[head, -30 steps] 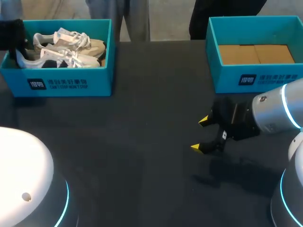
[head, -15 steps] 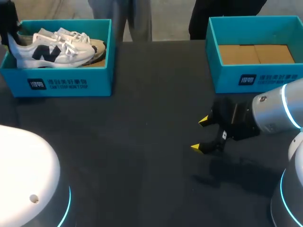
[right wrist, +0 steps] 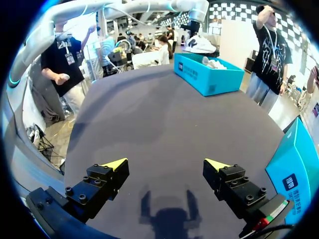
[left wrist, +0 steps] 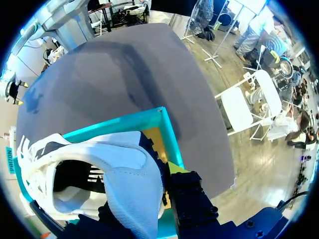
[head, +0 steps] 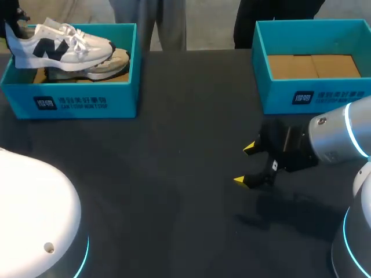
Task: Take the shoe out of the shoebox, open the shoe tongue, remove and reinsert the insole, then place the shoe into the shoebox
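Observation:
A white shoe with a dark side logo [head: 64, 46] hangs level just above the left teal shoebox [head: 75, 101]. My left gripper [left wrist: 154, 181] is shut on its heel collar: one yellow tip shows outside the heel, while the other finger is hidden inside the shoe [left wrist: 114, 169]. A second, beige shoe [head: 104, 65] lies in that box. Over the bare table right of centre, my right gripper [head: 244, 164] stands open and holds nothing, as the right wrist view also shows [right wrist: 167, 164]. The lifted shoe [right wrist: 199, 45] and its box [right wrist: 209, 74] lie far ahead of it.
A second teal shoebox [head: 313, 92] with brown card on its floor stands at the back right, just behind my right arm. Dark tabletop [head: 174, 174] stretches between the two boxes and toward the front.
My left gripper has lifted the white shoe out of the left box, up and a little left. The right arm has not moved.

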Robot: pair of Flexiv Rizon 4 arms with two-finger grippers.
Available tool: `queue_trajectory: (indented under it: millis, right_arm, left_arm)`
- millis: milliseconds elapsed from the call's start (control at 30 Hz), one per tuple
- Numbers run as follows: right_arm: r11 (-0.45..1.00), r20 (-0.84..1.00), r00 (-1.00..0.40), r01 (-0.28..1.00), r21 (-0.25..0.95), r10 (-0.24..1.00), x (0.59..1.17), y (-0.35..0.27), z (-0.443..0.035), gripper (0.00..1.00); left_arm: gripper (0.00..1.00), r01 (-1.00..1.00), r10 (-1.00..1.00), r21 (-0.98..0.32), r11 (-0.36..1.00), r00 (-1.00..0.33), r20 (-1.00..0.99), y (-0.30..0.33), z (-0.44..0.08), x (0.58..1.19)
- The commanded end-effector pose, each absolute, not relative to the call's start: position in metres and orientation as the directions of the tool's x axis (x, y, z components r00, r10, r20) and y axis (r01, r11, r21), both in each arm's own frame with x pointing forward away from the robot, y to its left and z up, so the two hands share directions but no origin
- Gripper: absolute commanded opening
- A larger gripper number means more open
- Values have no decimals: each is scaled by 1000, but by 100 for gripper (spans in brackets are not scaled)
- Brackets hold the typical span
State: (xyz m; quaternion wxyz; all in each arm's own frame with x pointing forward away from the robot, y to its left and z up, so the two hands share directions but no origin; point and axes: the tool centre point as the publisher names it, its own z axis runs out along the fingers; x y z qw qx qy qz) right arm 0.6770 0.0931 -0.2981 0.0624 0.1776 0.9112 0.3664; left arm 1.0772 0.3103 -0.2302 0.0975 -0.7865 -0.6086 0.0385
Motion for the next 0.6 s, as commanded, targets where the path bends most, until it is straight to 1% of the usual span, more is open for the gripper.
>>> queue_trajectory:
  millis: [33, 333, 600]
  right_arm:
    - [669, 15, -928, 279, 689, 371, 676, 94, -298, 100]
    - [669, 15, -928, 279, 689, 371, 676, 94, -298, 100]
    - [669, 15, -928, 279, 689, 371, 676, 94, -298, 100]
  left_arm:
    - [0, 955, 969, -191, -226, 240, 55, 310, -211, 1078]
    - [0, 973, 980, -149, -175, 187, 69, 311, -188, 1080]
    - [0, 978, 983, -142, -156, 168, 76, 311, -184, 1078]
